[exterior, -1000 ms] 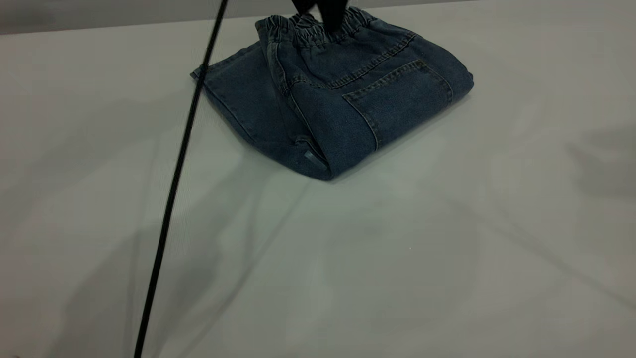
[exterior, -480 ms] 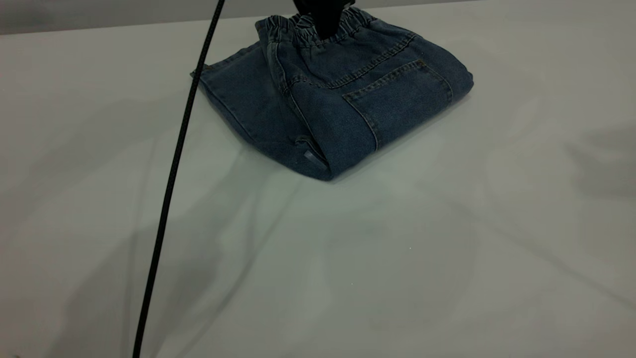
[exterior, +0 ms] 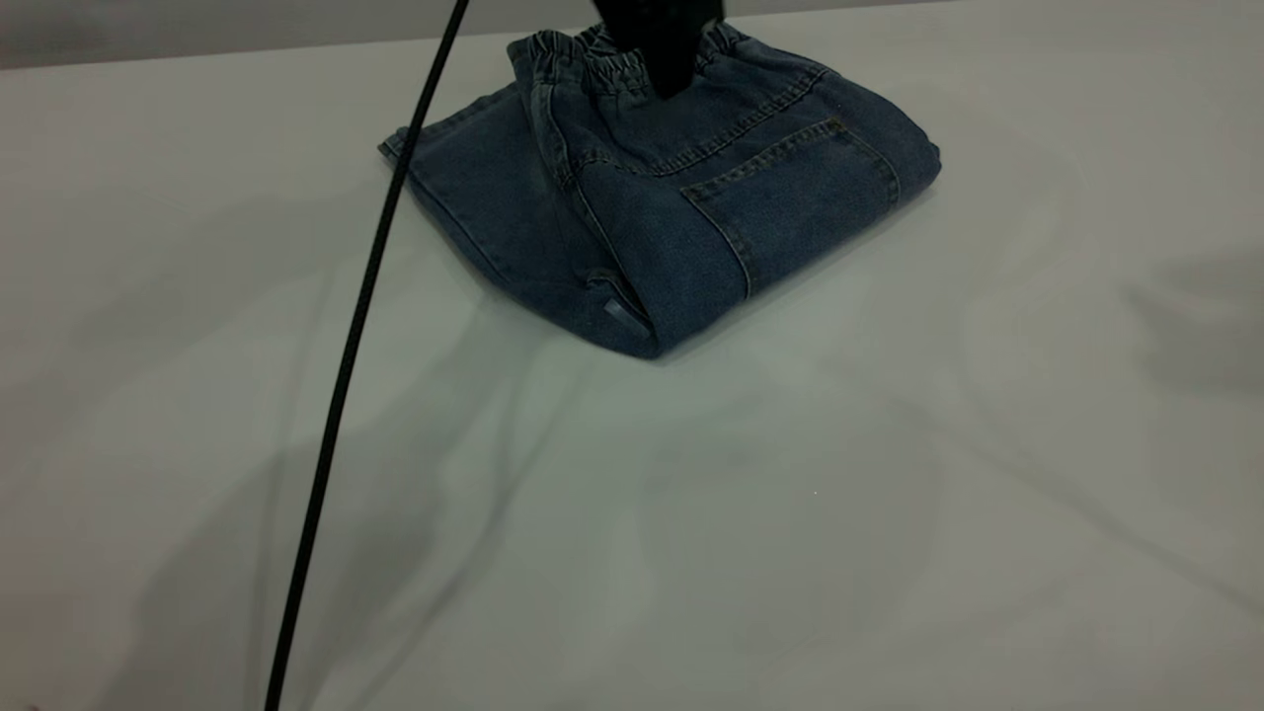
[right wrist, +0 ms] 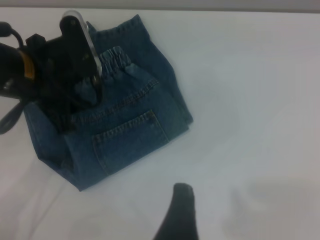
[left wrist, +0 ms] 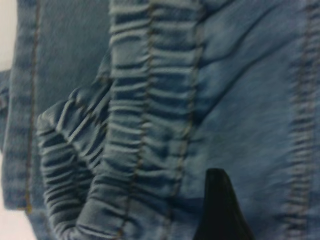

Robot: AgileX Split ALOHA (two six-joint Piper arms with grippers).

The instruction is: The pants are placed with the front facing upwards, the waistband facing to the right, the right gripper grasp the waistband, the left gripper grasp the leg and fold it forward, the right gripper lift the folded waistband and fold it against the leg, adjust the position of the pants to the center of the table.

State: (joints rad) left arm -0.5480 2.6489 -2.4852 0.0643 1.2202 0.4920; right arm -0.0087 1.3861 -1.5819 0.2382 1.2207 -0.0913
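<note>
The pants (exterior: 691,207) lie folded into a compact blue denim bundle at the far middle of the table (exterior: 691,513), a patch back pocket (exterior: 790,188) facing up. The gathered waistband (exterior: 583,64) runs along the bundle's far edge. My left gripper (exterior: 664,59) comes down from the top of the exterior view over the waistband (left wrist: 150,115), its black tip (left wrist: 220,205) hovering above the denim just beside the ruching. The right wrist view shows that arm (right wrist: 55,70) over the pants (right wrist: 125,135). My right gripper (right wrist: 181,212) hangs over bare table, apart from the pants.
A black braided cable (exterior: 355,336) slants from the top of the exterior view down to the near left edge, crossing the pants' left corner. Bare pale tabletop with soft shadows stretches on every side of the bundle.
The left gripper's tip has shifted slightly right and lower over the waistband, and the cable has swung a little to the right. The pants lie where they were.
</note>
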